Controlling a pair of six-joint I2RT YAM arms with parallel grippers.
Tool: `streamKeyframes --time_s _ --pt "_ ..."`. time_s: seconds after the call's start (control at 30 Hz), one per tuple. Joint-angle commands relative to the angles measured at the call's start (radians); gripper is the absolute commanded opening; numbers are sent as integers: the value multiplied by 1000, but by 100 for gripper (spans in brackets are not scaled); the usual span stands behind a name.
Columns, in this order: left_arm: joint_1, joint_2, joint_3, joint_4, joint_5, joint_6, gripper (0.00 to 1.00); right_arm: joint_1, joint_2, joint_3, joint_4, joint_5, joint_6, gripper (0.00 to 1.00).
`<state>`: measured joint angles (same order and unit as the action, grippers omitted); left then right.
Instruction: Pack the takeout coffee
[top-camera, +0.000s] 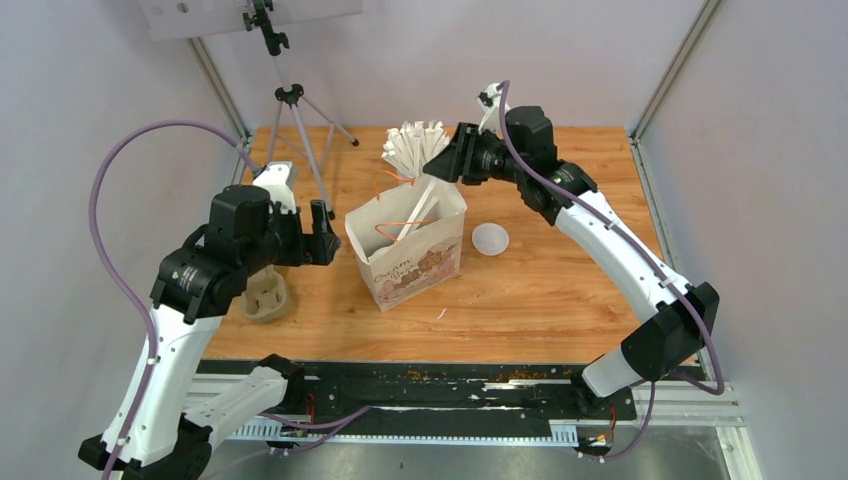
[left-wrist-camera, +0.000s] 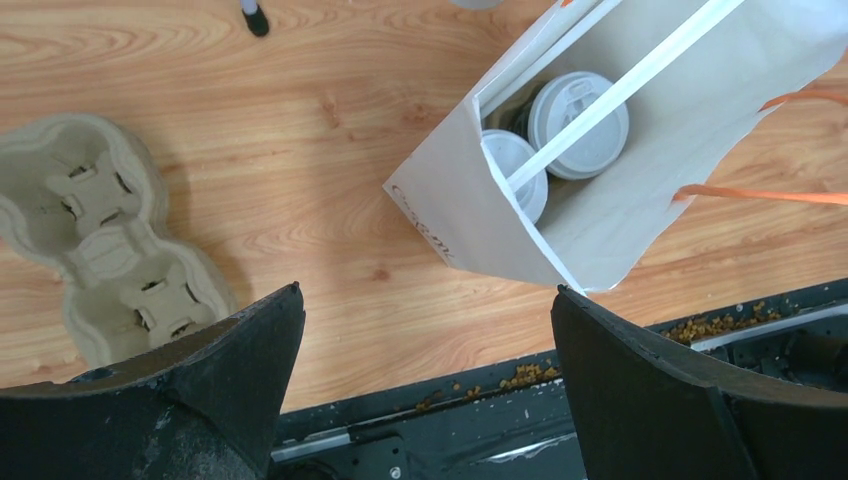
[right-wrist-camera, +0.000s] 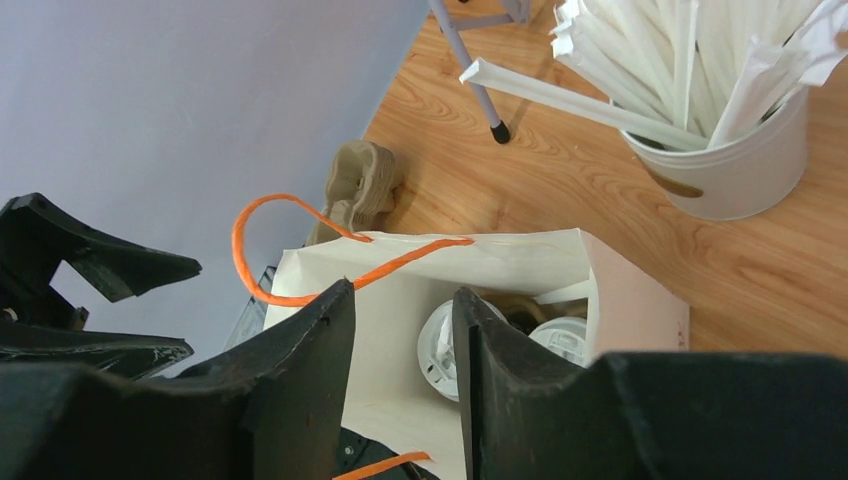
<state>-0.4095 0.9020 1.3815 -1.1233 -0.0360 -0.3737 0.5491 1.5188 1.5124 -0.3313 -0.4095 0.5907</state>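
Two coffee cups stand inside the open white paper bag (top-camera: 420, 262). Only their white lids show, in the left wrist view (left-wrist-camera: 578, 125) (left-wrist-camera: 515, 175) and in the right wrist view (right-wrist-camera: 438, 350) (right-wrist-camera: 563, 335). A white paper-wrapped stick (left-wrist-camera: 620, 88) leans in the bag across the lids. My left gripper (top-camera: 325, 240) (left-wrist-camera: 428, 310) is open and empty, left of the bag, above bare table. My right gripper (top-camera: 438, 168) (right-wrist-camera: 403, 292) hovers above the bag's far rim, jaws a little apart with nothing between them.
The beige pulp carrier (top-camera: 265, 295) (left-wrist-camera: 100, 240) lies empty at the left. A white cup of wrapped sticks (top-camera: 415, 148) (right-wrist-camera: 730, 170) stands behind the bag. A small round white lid (top-camera: 490, 238) lies right of the bag. A tripod (top-camera: 295, 120) stands at back left. Orange bag handles (right-wrist-camera: 300, 245) stick up.
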Motion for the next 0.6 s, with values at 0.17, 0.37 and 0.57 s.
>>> streamKeyframes --time_s 0.17,0.37,0.57 --pt "6 13 138 56 -21 35 100 -19 -107 169 -293 107 -230 53" --pt "5 23 217 102 -24 52 100 -20 -149 267 -464 184 -419 93" --pt "5 -17 221 215 -15 65 100 -20 -216 331 -543 259 -485 100"
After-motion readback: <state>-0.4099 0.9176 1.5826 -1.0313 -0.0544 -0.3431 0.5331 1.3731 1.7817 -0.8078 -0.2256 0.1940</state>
